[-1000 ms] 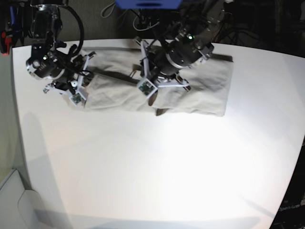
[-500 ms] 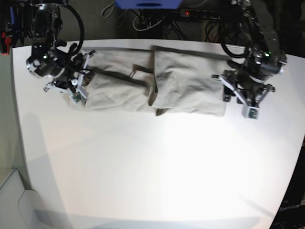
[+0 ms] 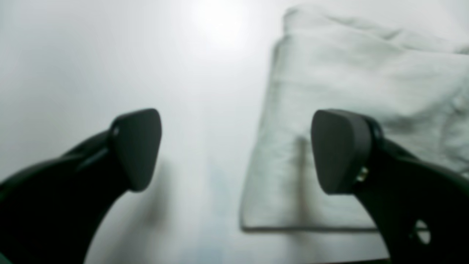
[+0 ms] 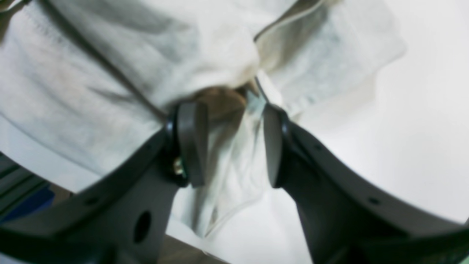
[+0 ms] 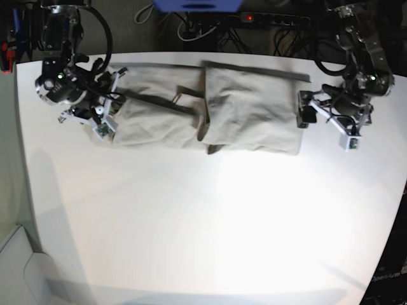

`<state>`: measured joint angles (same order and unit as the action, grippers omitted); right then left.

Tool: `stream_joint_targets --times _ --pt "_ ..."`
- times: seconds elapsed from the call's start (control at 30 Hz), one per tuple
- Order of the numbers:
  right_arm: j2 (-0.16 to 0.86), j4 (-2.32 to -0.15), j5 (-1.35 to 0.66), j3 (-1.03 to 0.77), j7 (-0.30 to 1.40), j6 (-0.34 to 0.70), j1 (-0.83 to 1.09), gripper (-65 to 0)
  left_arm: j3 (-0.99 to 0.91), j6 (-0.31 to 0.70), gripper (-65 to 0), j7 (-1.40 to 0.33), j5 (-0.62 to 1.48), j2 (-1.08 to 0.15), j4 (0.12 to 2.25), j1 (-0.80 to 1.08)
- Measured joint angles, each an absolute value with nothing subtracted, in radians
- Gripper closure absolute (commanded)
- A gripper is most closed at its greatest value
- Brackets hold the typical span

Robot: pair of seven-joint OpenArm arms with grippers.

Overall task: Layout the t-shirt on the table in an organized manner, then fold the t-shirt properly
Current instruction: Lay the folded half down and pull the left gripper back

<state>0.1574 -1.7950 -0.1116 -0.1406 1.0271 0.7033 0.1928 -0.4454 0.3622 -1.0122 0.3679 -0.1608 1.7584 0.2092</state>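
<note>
The t-shirt (image 5: 248,108) lies as a long folded strip along the far side of the table (image 5: 203,222), with its right half doubled over. My left gripper (image 5: 305,108) hovers just off the shirt's right edge, open and empty. In the left wrist view the left gripper (image 3: 234,146) has its jaws wide apart over bare table (image 3: 110,55), the t-shirt (image 3: 348,73) under the right finger. My right gripper (image 5: 111,98) sits on the shirt's left end. The right wrist view shows the right gripper (image 4: 232,146) with jaws part way apart astride bunched t-shirt (image 4: 91,66) fabric.
Behind the table's far edge lie a power strip (image 5: 273,19) with cables and a blue object (image 5: 197,5). A red item (image 5: 6,54) sits off the far-left corner. The table's right edge slants in toward the near right corner.
My left gripper left the shirt's middle, travelled right past its right edge and opened wide, empty. The right half of the shirt now lies uncovered. The right arm has not moved.
</note>
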Motion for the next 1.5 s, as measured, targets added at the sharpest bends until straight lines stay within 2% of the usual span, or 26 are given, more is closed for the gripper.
stream_joint_targets --times 0.1,0.3,0.37,0.53,0.6,0.8,0.87,0.93,1.4,1.5 --pt "0.157 -1.795 -0.112 -0.141 1.028 0.703 0.193 -25.9 -0.378 0.363 -63.0 -1.005 0.377 -0.156 1.728 0.209" --pt "0.157 -1.795 -0.112 -0.139 1.027 0.703 0.192 -25.9 -0.359 0.363 -61.3 -0.967 0.371 -0.152 1.666 0.21" --pt "0.157 -1.795 -0.112 -0.139 1.028 0.703 0.192 -25.9 -0.349 0.363 -52.9 -0.962 0.372 -0.151 1.644 0.21" --pt "0.157 -1.795 -0.111 -0.139 1.028 0.703 0.192 -25.9 -0.35 0.363 -18.6 -0.926 0.389 -0.153 1.576 0.188" --pt "0.157 -1.795 -0.112 -0.139 1.028 0.703 0.192 -25.9 -0.352 0.363 -13.7 -0.941 0.387 -0.155 1.561 0.17" --pt "0.157 -1.795 -0.111 -0.139 1.028 0.703 0.189 -25.9 -0.352 0.362 -12.9 -0.949 0.386 -0.155 1.573 0.173" --pt "0.157 -1.795 -0.112 -0.139 1.027 0.703 0.189 -25.9 -0.354 0.362 -8.5 -0.961 0.378 -0.152 1.6 0.175" --pt "0.157 -1.795 -0.112 -0.139 1.027 0.703 0.189 -25.9 -0.355 0.359 -0.3 -0.961 0.377 -0.152 1.634 0.177" --pt "0.157 -1.796 -0.112 -0.139 1.028 0.703 0.189 -26.5 -0.356 0.358 -0.2 -1.021 0.371 -0.152 1.671 0.15" --pt "0.157 -1.8 -0.112 -0.143 1.037 0.703 0.189 -32.1 -0.354 0.358 -0.5 -1.021 0.371 -0.152 1.671 0.154"
